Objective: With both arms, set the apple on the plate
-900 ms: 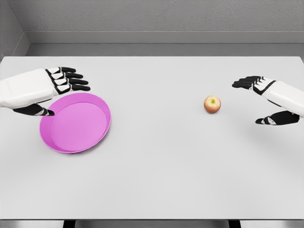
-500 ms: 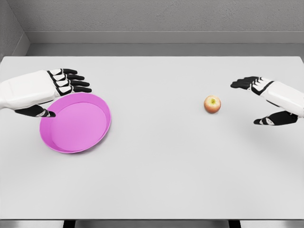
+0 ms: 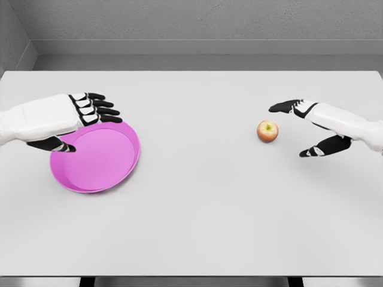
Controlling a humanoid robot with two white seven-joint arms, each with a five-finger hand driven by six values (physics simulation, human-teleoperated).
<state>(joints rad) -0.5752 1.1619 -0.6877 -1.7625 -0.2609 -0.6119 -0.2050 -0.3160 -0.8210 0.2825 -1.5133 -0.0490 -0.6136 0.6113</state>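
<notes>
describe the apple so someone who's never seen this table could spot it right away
On the white table, look to the right half, away from the pink plate on the left. The apple sits alone on the bare surface just in front of the open right hand, not touching it. It is the only small round thing there, red and yellow.

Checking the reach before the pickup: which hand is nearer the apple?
Right. The right hand is open just right of the apple; the left hand hovers over the plate.
</notes>
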